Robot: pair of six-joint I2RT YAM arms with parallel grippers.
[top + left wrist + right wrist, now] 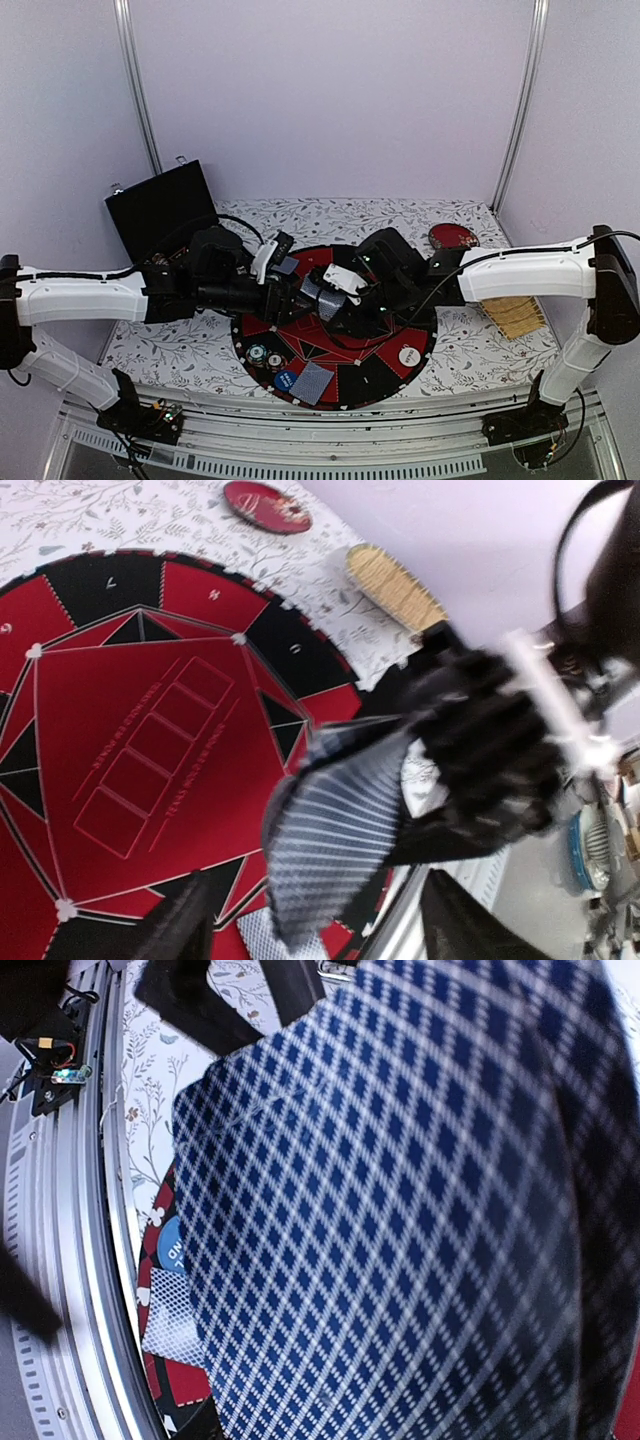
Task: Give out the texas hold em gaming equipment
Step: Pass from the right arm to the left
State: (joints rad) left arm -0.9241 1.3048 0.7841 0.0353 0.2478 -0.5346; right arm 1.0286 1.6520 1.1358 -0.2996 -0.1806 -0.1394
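Note:
Over the round red and black poker mat [400, 330], my right gripper [336, 304] is shut on a fanned deck of playing cards [330, 825] with checked grey-blue backs. The deck's top card [400, 1220] fills the right wrist view and hides that gripper's fingers. My left gripper [315, 905] is open, with a finger [185, 920] on each side of the deck and clear of it. Near the front rim of the mat lie a dealt card [312, 383], a blue button disc [285, 379] and two striped poker chips [258, 353]. A white button disc [409, 355] lies at the right rim.
A dark red round plate [452, 237] sits at the back right of the flowered tablecloth. A straw-coloured slatted mat [515, 317] lies under the right arm. An open black case [160, 210] stands at the back left. A metal rail [330, 440] runs along the near edge.

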